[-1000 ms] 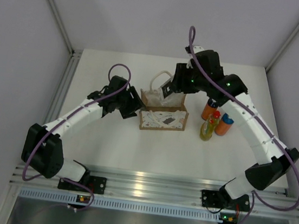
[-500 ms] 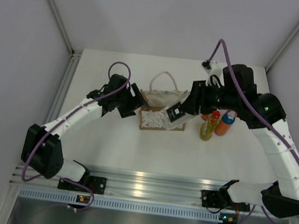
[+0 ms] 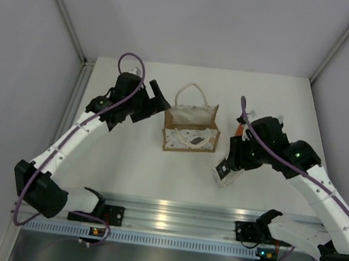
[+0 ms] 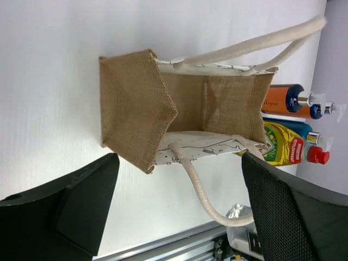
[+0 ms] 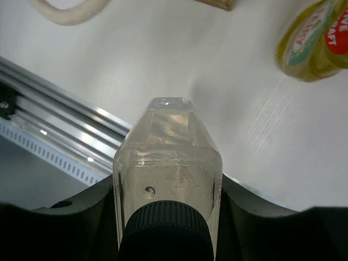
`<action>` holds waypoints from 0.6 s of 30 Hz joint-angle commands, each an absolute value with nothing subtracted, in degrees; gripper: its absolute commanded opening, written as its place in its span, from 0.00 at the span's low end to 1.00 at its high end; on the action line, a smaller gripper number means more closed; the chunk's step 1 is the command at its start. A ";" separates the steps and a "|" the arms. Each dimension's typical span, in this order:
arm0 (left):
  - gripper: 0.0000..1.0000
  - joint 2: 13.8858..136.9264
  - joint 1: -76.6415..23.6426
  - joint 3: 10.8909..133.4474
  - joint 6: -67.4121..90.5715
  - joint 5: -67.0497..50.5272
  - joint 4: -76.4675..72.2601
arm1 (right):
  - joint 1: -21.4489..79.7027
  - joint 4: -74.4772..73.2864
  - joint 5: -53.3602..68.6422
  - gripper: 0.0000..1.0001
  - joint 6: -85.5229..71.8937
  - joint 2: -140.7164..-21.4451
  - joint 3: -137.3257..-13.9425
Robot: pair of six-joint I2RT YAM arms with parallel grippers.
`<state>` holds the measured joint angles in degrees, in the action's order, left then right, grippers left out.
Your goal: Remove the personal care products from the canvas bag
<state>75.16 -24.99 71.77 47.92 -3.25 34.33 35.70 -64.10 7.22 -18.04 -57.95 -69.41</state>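
Note:
The tan canvas bag [image 3: 190,131] stands mid-table with its rope handles out; in the left wrist view [image 4: 179,111] its inside shows only bare canvas. My right gripper [image 3: 229,169] is shut on the clear bottle [image 5: 168,157], just below its dark grey cap [image 5: 166,231], and holds it above the table front-right of the bag. My left gripper [image 3: 154,101] is open and empty, up and left of the bag; its fingers [image 4: 65,212] frame the bag. Orange bottles with blue tops [image 4: 281,98] and the yellow bottle [image 4: 283,144] with a red cap stand right of the bag.
The metal rail [image 3: 170,216] runs along the near table edge, under the held bottle [image 5: 54,103]. One rope handle [image 4: 204,198] sticks out over the front of the bag. Grey walls enclose the table on three sides.
My right gripper has lifted the clear bottle out of the bag and swung it to the front right. My left gripper has drawn back and away from the bag's left side.

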 commanded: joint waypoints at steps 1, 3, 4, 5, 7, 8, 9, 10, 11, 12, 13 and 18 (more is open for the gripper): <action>0.98 71.37 -24.70 77.68 42.46 2.80 39.80 | 35.07 -53.35 -2.17 0.00 -19.60 -53.97 -67.16; 0.98 70.05 -24.79 80.06 41.13 5.26 41.31 | 35.16 -51.51 -6.93 0.00 -19.86 -53.79 -63.99; 0.98 69.61 -24.79 80.68 40.00 6.14 42.79 | 35.07 -50.98 -8.60 0.00 -20.12 -54.05 -62.94; 0.98 69.35 -24.70 81.38 39.47 7.72 43.59 | 35.16 -49.50 -9.92 0.00 -20.30 -54.05 -61.10; 0.98 68.21 -24.70 83.05 38.15 9.31 45.69 | 35.16 -47.82 -12.29 0.00 -20.92 -54.58 -59.42; 0.98 67.94 -24.78 83.58 37.80 10.53 46.40 | 35.16 -45.81 -12.30 0.00 -21.00 -54.67 -57.93; 0.98 67.16 -24.79 83.93 37.44 11.07 47.02 | 35.16 -44.83 -12.39 0.00 -21.35 -54.84 -57.14; 0.98 66.71 -24.79 84.46 36.92 11.60 47.63 | 35.16 -43.95 -13.26 0.00 -21.53 -55.45 -56.43; 0.98 66.45 -24.70 84.55 36.65 12.04 48.68 | 35.16 -42.99 -13.53 0.00 -21.53 -55.81 -55.03; 0.98 65.58 -24.78 84.72 36.39 12.74 49.21 | 35.16 -41.33 -13.97 0.00 -21.45 -56.16 -54.32; 0.98 65.13 -24.79 84.73 35.78 13.09 49.83 | 35.16 -40.53 -14.24 0.00 -21.36 -57.03 -53.71; 0.98 62.93 -24.70 83.77 33.93 15.03 53.78 | 35.16 -38.23 -16.43 0.00 -22.50 -60.38 -50.80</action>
<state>64.58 -24.99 82.91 36.64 12.08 49.95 35.70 -47.97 -12.84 -20.88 -59.92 -50.02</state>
